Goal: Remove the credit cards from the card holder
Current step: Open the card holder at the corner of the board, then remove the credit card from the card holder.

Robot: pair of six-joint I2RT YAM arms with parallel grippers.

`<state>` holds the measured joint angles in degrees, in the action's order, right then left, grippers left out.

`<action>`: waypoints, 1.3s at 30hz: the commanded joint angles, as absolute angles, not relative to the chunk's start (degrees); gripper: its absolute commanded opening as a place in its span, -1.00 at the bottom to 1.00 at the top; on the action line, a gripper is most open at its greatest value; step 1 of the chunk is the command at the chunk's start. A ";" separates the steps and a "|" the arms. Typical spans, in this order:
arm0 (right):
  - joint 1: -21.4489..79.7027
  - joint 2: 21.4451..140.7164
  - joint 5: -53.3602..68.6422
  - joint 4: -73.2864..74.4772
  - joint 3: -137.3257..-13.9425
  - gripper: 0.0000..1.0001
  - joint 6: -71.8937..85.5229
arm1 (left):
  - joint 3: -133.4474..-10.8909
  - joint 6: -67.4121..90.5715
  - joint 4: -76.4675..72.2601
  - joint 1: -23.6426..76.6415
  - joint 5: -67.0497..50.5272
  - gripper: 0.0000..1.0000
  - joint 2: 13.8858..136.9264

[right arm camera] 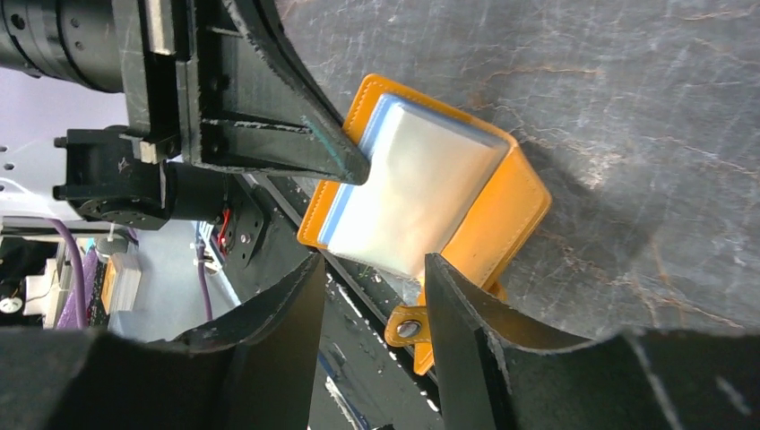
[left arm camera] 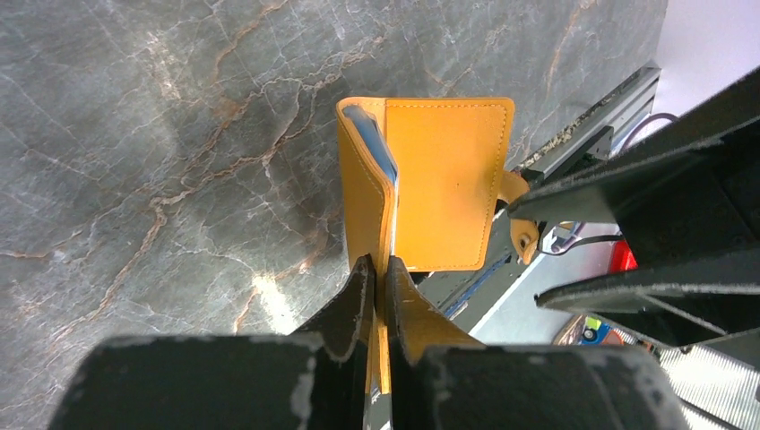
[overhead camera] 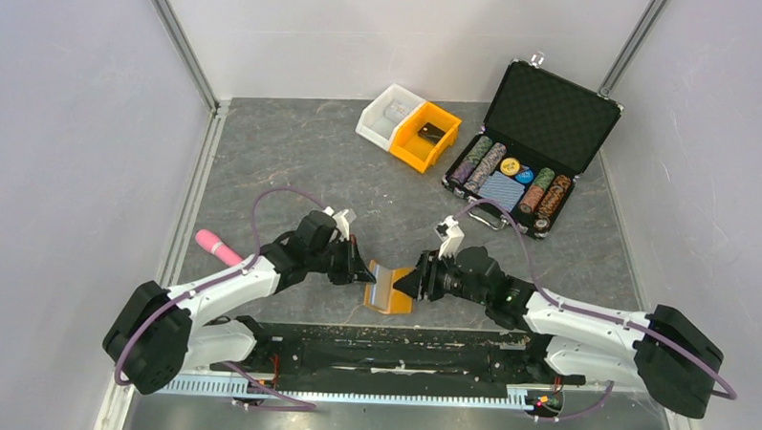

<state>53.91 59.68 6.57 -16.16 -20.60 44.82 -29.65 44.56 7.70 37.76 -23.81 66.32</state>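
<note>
The card holder (overhead camera: 389,290) is an orange-tan folding wallet, spread open near the table's front edge between both arms. My left gripper (overhead camera: 364,272) is shut on the edge of one flap; in the left wrist view its tips (left arm camera: 378,269) pinch the orange flap (left arm camera: 444,179), with a light blue inner panel (left arm camera: 372,139) showing. My right gripper (overhead camera: 405,285) is open. In the right wrist view (right arm camera: 372,269) its jaws stand apart at the near edge of the holder (right arm camera: 506,210), whose pale glossy inner panel (right arm camera: 421,184) faces the camera. No card shows clearly apart from the holder.
An orange bin (overhead camera: 424,135) and a white bin (overhead camera: 388,113) stand at the back. An open black chip case (overhead camera: 533,144) sits at the back right. A pink object (overhead camera: 218,248) lies left of the left arm. The arms' base rail (overhead camera: 382,344) runs just in front of the holder.
</note>
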 commanded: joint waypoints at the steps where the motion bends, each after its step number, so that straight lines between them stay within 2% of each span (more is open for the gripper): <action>1: 55.95 60.71 5.79 -20.02 -24.32 -0.06 44.64 | -31.68 45.02 9.04 38.14 -21.64 -0.83 64.62; 3: 56.58 61.91 5.80 -21.22 -24.26 -0.06 44.87 | -31.72 44.91 9.14 38.23 -21.77 -0.95 64.64; 7: 57.27 66.20 6.40 -22.86 -24.37 -0.06 45.00 | -31.77 45.65 8.96 38.47 -22.28 -0.95 64.84; 8: 57.30 67.32 6.57 -23.55 -24.27 -0.05 45.00 | -31.78 45.93 8.88 38.50 -22.41 -0.93 64.76; 10: 57.30 69.11 6.69 -24.53 -24.25 -0.04 44.70 | -31.78 46.31 8.95 38.66 -22.57 -0.72 64.40; 11: 57.29 69.87 6.79 -24.69 -24.49 -0.03 44.35 | -31.82 46.33 8.92 38.67 -22.65 -0.74 64.19; 13: 57.30 71.52 6.99 -24.76 -24.78 0.00 43.80 | -31.60 46.26 9.11 38.67 -22.55 -0.95 63.93; 17: 57.24 74.01 8.17 -27.09 -24.49 0.08 43.98 | -31.35 46.32 9.23 38.67 -22.68 -0.94 63.42; 19: 57.22 75.40 9.18 -28.35 -24.43 0.12 44.46 | -31.24 46.47 9.23 38.69 -22.76 -0.57 63.35; 20: 57.24 76.14 9.52 -28.90 -24.37 0.13 44.66 | -31.28 46.50 9.23 38.75 -22.76 -0.55 63.38; 22: 57.22 77.08 10.37 -30.27 -24.00 0.15 45.14 | -31.15 46.41 9.23 38.76 -22.76 -0.68 63.26; 24: 57.24 77.63 10.76 -31.71 -23.40 0.19 45.56 | -31.13 46.41 9.23 38.76 -22.83 -0.72 63.12; 25: 57.22 77.69 10.78 -32.27 -23.04 0.20 45.61 | -31.09 46.28 9.14 38.78 -22.99 -0.90 63.07; 26: 57.22 77.82 10.67 -32.58 -22.73 0.20 45.77 | -31.01 46.10 9.03 38.80 -23.20 -0.95 63.09; 32: 57.12 77.71 8.84 -32.17 -21.90 0.14 46.05 | -30.39 45.79 8.86 38.76 -22.70 -0.96 62.97; 39: 57.13 75.45 2.75 -22.82 -22.32 0.00 43.30 | -29.75 45.31 10.26 38.76 -20.77 -0.95 63.45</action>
